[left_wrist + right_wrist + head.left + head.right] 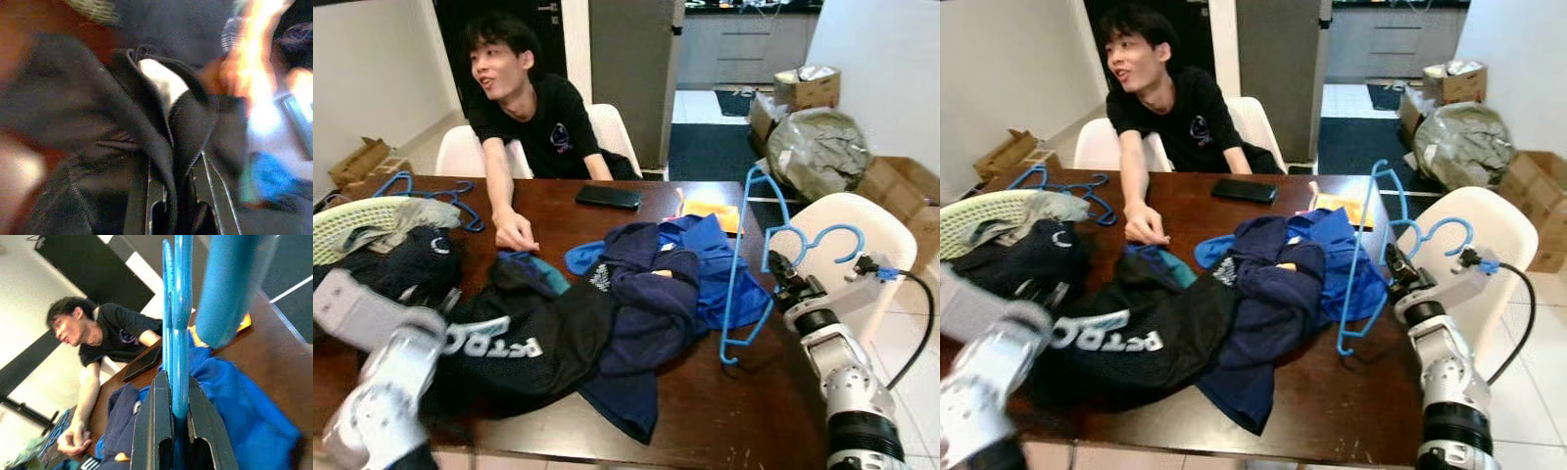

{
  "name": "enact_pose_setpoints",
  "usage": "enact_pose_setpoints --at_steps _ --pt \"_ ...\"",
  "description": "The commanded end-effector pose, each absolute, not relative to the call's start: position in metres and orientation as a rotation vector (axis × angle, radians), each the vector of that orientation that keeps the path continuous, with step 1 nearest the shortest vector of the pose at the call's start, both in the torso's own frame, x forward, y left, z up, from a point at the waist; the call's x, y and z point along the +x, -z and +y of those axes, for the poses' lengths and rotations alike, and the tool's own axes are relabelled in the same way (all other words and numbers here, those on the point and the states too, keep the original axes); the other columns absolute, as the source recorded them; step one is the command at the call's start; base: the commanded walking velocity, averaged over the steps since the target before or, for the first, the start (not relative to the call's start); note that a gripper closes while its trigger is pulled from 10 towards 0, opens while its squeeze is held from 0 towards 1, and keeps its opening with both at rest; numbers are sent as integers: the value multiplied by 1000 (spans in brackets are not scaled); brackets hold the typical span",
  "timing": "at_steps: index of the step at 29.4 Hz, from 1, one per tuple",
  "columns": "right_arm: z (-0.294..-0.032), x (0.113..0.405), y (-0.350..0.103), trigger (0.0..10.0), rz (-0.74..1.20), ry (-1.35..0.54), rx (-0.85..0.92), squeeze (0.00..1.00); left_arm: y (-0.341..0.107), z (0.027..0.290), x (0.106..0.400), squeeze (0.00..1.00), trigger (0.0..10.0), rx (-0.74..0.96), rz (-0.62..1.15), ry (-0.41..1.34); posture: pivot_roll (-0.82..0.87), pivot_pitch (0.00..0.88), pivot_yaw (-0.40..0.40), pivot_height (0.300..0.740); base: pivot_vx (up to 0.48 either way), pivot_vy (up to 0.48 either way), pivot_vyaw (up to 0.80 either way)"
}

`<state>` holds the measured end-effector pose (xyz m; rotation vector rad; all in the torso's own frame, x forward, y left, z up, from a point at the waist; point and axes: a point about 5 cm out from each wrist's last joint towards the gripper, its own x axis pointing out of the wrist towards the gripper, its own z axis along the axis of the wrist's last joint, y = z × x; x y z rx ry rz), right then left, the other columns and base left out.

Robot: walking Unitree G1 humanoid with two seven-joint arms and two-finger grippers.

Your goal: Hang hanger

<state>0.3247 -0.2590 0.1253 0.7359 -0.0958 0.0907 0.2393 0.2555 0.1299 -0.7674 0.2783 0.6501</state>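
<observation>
Nearest, the left claw (171,215) is pinched on a fold of the black garment (524,338) lying on the near part of the table (724,411); the cloth runs between its fingers in the left wrist view. Across on the robot's right, the right claw (179,396) is closed on the blue hanger (744,269), gripping its thin bar near the hook, with the hanger raised and its lower corner just at the table by the blue shirt (715,264). By its look the hanger is light, stiff plastic and a bit slick, so a grip close under the hook should keep it from swinging or twisting. Beyond lies a navy garment (646,304), then a phone (607,197), more blue hangers (431,196) at the far left, and a seated person (524,108) whose hand (516,233) rests on the table.
</observation>
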Motion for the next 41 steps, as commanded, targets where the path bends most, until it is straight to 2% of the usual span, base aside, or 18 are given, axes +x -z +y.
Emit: enact_pose_setpoints --at_steps 1,3,4,5,6,7,12,15,24,27,30,34,35,37,38,39,40,41 --pt "-259 325 -129 10000 -109 -97 744 0 -109 240 232 0 10000 -791 373 -637 22 3 16 740 0 0 0" --pt "-259 325 -129 10000 -109 -98 745 0 -110 246 232 0 10000 -711 385 -613 20 4 13 740 0 0 0" --pt "-259 325 -130 10000 -106 -100 743 0 -108 258 234 408 10000 -557 392 -593 11 5 16 740 0 0 0" --pt "-259 325 -130 10000 -106 -100 743 0 -108 258 234 408 10000 -557 392 -593 11 5 16 740 0 0 0" --pt "-259 324 -129 10000 -104 -101 742 0 -106 261 234 773 10000 -506 398 -592 9 3 16 740 0 0 0" --pt "-260 324 -129 10000 -103 -100 741 0 -103 262 232 1000 10000 -476 407 -595 7 3 16 740 0 0 0" --pt "-261 323 -129 10000 -102 -99 740 0 -101 264 227 1000 10000 -430 420 -611 6 5 13 740 0 0 0" --pt "-263 323 -129 10000 -95 -98 739 0 -126 279 221 1000 10000 -187 326 -664 8 6 1 740 0 0 0" --pt "-265 323 -130 10000 -79 -106 734 0 -193 279 223 1000 10000 151 87 -635 11 9 -9 740 0 0 0" --pt "-265 323 -129 10000 -77 -105 734 0 -214 263 228 1000 10000 250 -2 -553 11 9 -9 740 0 0 0" --pt "-265 323 -130 10000 -75 -105 733 0 -236 230 239 1000 10000 317 -121 -399 7 14 -11 740 0 0 0" --pt "-265 324 -130 10000 -75 -105 733 0 -234 215 245 1000 10000 309 -116 -317 5 14 -8 740 0 0 0" --pt "-265 324 -130 10000 -76 -104 732 0 -213 199 253 1000 10000 245 -8 -216 -6 13 -2 740 0 0 0" --pt "-265 324 -130 10000 -76 -104 732 0 -213 199 253 1000 10000 245 -8 -216 -6 13 -2 740 0 0 0" --pt "-264 323 -130 10000 -77 -103 730 0 -184 185 255 1000 10000 225 150 -118 -13 11 3 740 0 0 0" --pt "-264 323 -130 10000 -77 -103 730 0 -184 185 255 1000 10000 225 150 -118 -13 11 3 740 0 0 0" --pt "-265 323 -130 10000 -79 -100 729 0 -159 175 251 0 10000 220 300 -50 -15 13 8 740 0 0 0" --pt "-265 323 -130 10000 -79 -97 729 0 -144 173 245 0 10000 221 393 -25 -14 15 9 740 0 0 0"
